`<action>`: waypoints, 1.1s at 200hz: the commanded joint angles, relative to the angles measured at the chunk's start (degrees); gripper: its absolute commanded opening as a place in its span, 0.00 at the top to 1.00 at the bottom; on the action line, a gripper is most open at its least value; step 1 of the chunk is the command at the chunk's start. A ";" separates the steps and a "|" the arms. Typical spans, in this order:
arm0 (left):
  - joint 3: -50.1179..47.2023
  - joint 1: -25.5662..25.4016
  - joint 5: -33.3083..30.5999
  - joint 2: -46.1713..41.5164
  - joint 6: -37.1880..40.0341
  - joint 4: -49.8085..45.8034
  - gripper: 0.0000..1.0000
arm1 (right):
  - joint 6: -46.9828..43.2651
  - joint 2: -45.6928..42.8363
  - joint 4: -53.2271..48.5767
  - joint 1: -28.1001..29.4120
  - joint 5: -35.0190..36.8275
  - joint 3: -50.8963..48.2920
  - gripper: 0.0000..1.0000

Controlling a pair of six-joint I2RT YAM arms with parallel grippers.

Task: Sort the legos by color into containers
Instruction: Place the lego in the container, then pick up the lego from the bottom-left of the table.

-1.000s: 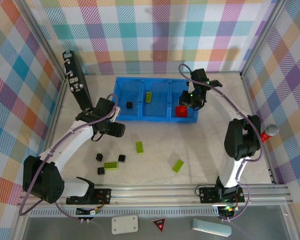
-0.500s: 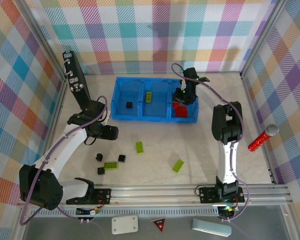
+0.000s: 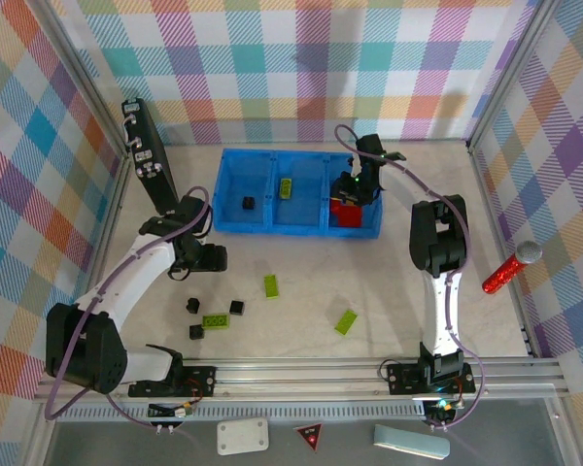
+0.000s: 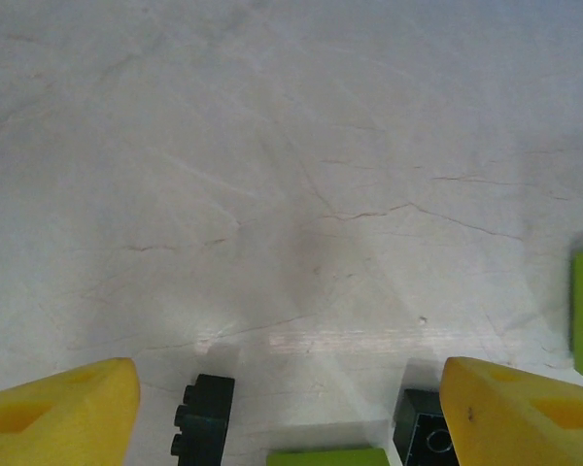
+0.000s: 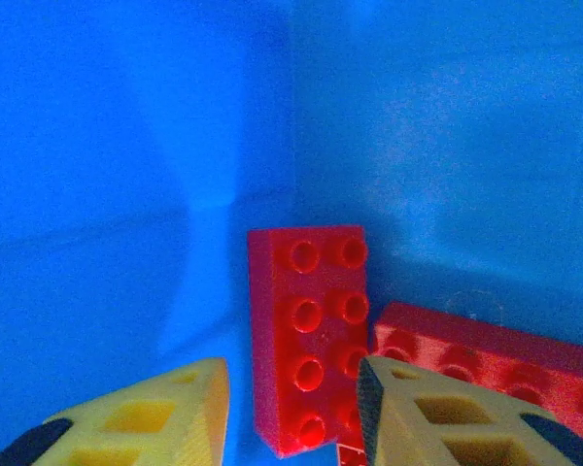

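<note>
Inside the blue tray's right compartment, the right claw is opening, releasing a red brick correctly; the left claw, open and empty, is nearing black cubes.

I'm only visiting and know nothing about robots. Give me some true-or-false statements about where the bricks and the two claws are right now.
1. A black cube lies in the left compartment of the blue tray. True.
2. The green brick in the tray shares a compartment with the red bricks. False: it lies in the middle compartment and the red bricks are in the right one.
3. The left gripper is holding a black cube. False: its jaws are open over the table with nothing between them.
4. Three loose green bricks lie on the table. True.
5. The right gripper is over the tray's right compartment. True.
</note>
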 commanded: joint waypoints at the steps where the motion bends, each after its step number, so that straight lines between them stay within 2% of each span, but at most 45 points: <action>1: 0.27 0.62 -3.02 1.85 -4.65 -3.56 0.20 | 0.74 -0.39 1.57 0.29 -2.72 -0.57 0.58; 42: -0.67 1.78 -4.81 4.35 -8.53 -4.32 0.23 | 0.77 -3.57 1.65 0.29 -3.10 -2.04 0.58; 92: -3.30 5.08 -1.86 5.86 -11.82 -3.62 0.29 | 0.88 -7.94 1.35 0.30 -3.82 -3.92 0.57; 134: -7.85 5.20 1.24 6.33 -17.19 -1.19 0.29 | 0.99 -12.46 1.59 0.34 -4.04 -6.72 0.57; 171: -10.62 5.20 1.49 6.61 -22.25 0.52 0.29 | 1.04 -16.52 1.96 0.38 -4.18 -9.33 0.57; 220: -12.89 5.20 3.18 6.09 -23.06 1.52 0.34 | 0.75 -20.19 1.83 0.31 -4.68 -11.32 0.57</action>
